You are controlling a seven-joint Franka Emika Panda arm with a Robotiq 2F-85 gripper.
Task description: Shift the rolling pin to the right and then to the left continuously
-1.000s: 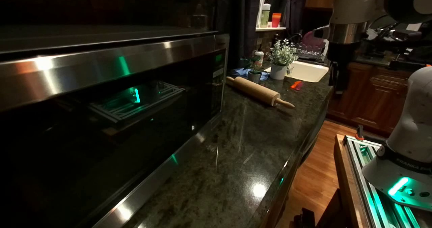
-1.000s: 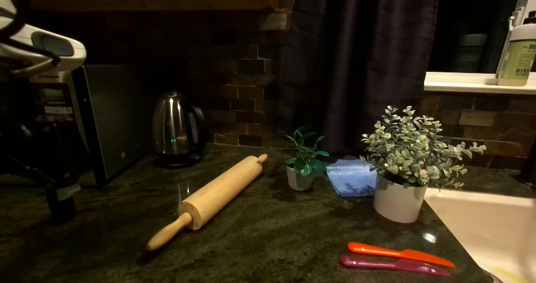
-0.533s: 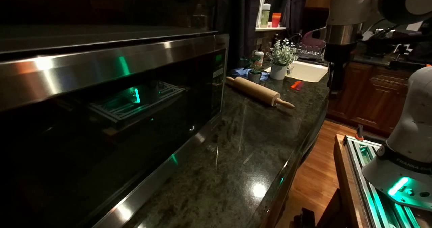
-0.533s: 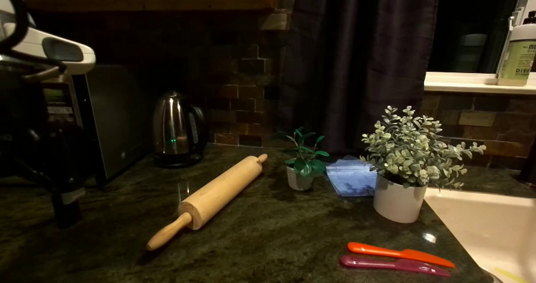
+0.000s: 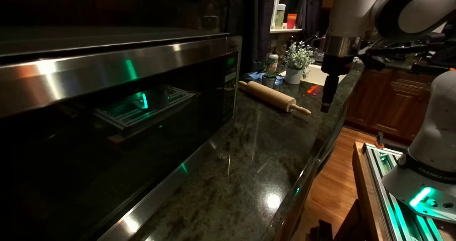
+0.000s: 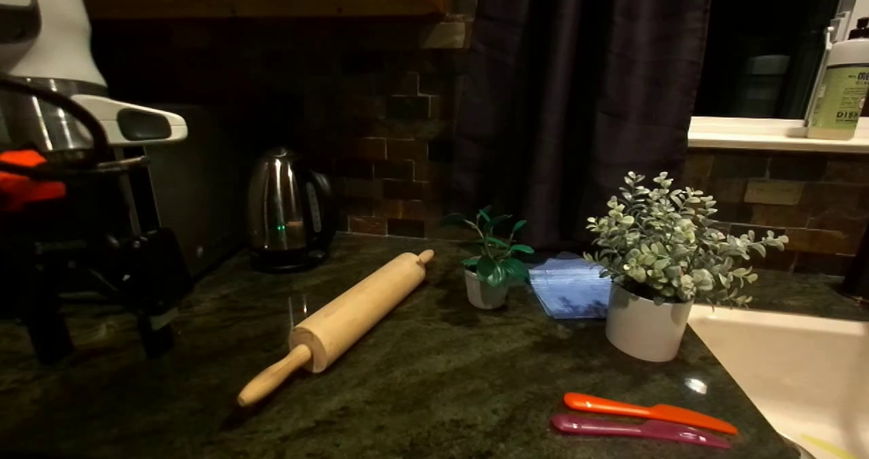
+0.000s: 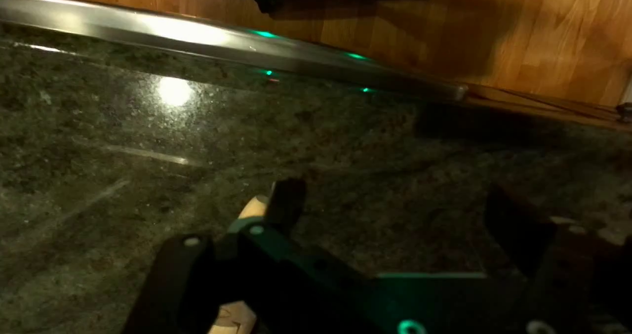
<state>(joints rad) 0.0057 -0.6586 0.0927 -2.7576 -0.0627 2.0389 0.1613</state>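
Across the dark stone table [image 6: 434, 394], at a slant, lies your rolling pin [image 6: 360, 313], one handle [image 6: 275, 376] aimed toward the side where your end effector [image 6: 105, 350] hangs. You have that end effector spread wide and pointing down, near the handle; in both exterior views you can see a gap between the two (whether it touches the table, you cannot tell). Through the wrist view, one finger [image 7: 286, 200] covers part of the rolling pin, and the pale end of the handle peeks out past it.

Around you the table is speckled green and brown, glossy enough to throw back a bright patch of light [image 5: 273, 201]. A steel kettle [image 6: 278, 204] stands behind the rolling pin in an exterior view; to its right come a small plant [image 6: 501, 271], some flat blue sheets [image 6: 570, 289] and a bushier plant [image 6: 669, 255] in a white pot [image 6: 645, 330] next to the sink [image 6: 815, 364]. An orange knife [image 6: 648, 409] and a purple knife [image 6: 631, 428] lie side by side. You also have a microwave [image 5: 124, 66] on the table, a dark curtain [image 6: 577, 106] beside the window [image 6: 760, 51], a soap bottle [image 6: 840, 99] on the sill [image 6: 747, 133], and a wooden floor [image 5: 331, 184] below.
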